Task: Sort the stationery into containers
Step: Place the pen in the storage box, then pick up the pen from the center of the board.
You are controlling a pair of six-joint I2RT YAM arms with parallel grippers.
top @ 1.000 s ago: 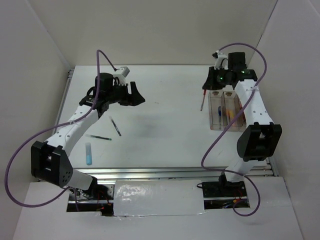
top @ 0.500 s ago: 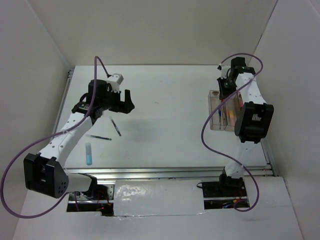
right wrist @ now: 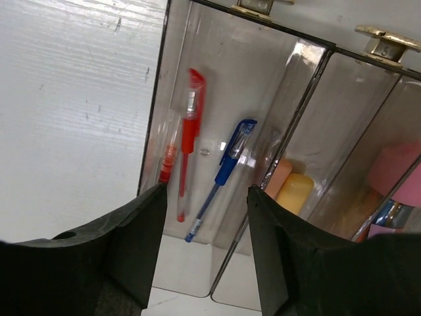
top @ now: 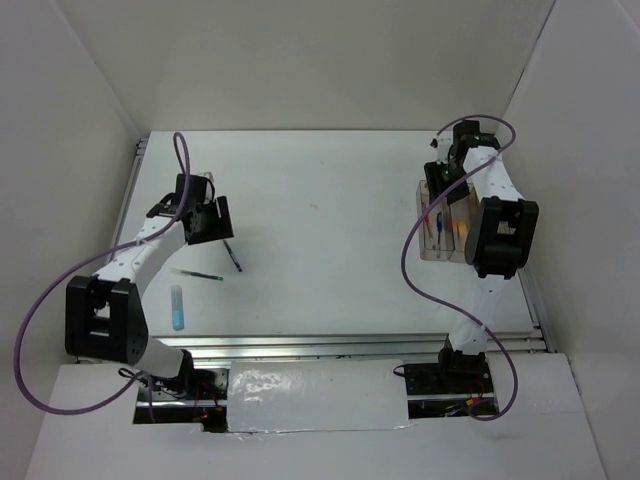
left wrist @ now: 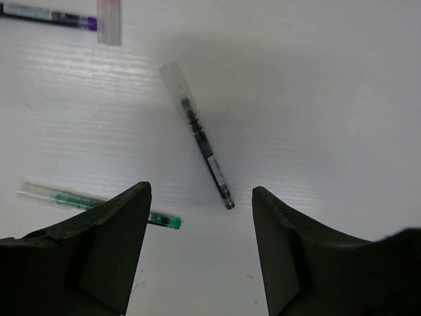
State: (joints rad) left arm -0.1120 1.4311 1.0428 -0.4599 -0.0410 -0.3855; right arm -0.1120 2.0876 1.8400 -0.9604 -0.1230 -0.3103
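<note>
Left wrist cam is showing the left gripper (left wrist: 200, 192) hanging over the table (left wrist: 342, 85), jaws standing wide apart with nothing between them. A dark pen (left wrist: 200, 141) is lying just past the fingertips, running from 11 to 5 o'clock. A green pen (left wrist: 99, 203) is sitting at its 8 o'clock, its middle hiding behind a finger. Up at 11 o'clock a purple-tipped pen (left wrist: 49, 13) is getting cut off by the frame edge, and the pale strip beside it is too blurry to name.

The right gripper (right wrist: 206, 191) is hovering over the containers (right wrist: 299, 99), jaws spread and gripping nothing. Two red pens (right wrist: 187, 141) and a blue pen (right wrist: 227, 164) are lying in the bin on the 9 o'clock side. An orange marker (right wrist: 279, 178) and a yellow marker (right wrist: 296, 192) are peeking out of the middle bin, mostly blocked by a finger. Something pink (right wrist: 395, 168) is showing in the third bin, cut off at 3 o'clock.
</note>
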